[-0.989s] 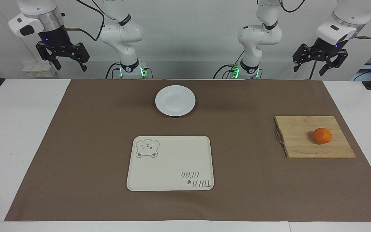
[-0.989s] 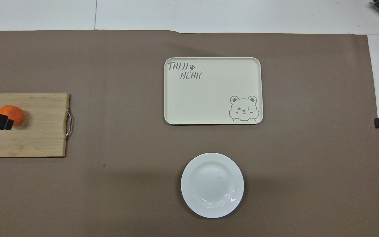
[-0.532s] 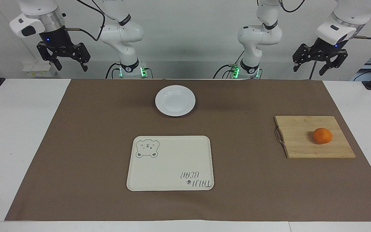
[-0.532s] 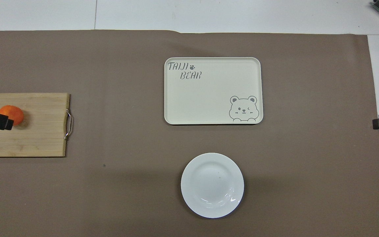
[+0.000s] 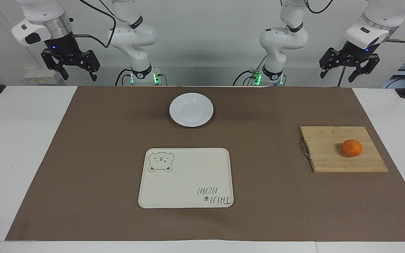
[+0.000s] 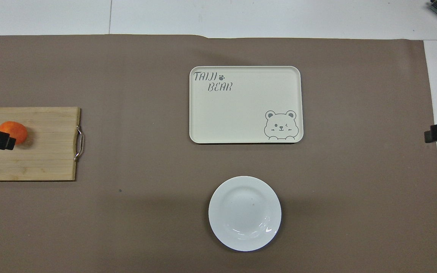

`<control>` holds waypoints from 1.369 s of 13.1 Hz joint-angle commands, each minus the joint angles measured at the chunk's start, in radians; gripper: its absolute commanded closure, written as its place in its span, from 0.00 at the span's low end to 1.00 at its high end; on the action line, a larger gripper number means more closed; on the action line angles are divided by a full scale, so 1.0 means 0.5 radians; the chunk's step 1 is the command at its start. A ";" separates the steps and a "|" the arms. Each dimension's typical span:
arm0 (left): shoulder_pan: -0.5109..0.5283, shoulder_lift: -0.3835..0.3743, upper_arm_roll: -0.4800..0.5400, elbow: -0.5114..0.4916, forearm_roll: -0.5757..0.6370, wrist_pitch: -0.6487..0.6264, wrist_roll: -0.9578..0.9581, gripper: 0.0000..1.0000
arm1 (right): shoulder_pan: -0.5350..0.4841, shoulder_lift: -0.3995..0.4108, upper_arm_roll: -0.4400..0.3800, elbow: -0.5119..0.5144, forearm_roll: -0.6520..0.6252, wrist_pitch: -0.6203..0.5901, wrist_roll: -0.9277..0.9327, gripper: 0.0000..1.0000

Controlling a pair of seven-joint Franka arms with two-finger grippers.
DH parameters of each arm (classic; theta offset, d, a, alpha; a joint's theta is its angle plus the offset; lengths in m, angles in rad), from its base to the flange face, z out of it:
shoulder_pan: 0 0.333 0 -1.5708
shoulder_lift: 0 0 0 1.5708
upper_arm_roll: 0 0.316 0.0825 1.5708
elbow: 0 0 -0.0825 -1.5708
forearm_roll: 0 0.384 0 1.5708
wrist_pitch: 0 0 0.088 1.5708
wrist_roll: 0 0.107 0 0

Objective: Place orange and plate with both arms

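orange (image 5: 352,148): on cutting board (image 5: 329,154), left arm's end | plate (image 5: 191,109): on counter (image 5: 100,147), tray (image 5: 186,178) farther out | left gripper (image 5: 349,69), right gripper (image 5: 70,65): raised, fingers spread, empty

White jointed arms (image 5: 134,35), silver wrist collars, black two-finger grippers (image 5: 71,65), dark cables, blue wrist lights, green base lights.

Bright, even overhead light — soft shadows, sharp focus, slight glare on the plate (image 6: 268,227).
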 commanded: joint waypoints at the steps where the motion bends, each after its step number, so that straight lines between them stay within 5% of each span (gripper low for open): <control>1: 0.016 -0.049 -0.012 -0.069 0.017 0.025 0.042 0.00 | -0.020 -0.012 0.006 -0.018 0.046 0.027 -0.035 0.00; 18: 0.138 -0.058 -0.003 -0.197 0.017 0.214 0.051 0.00 | -0.023 -0.006 0.012 -0.018 0.046 0.027 -0.090 0.00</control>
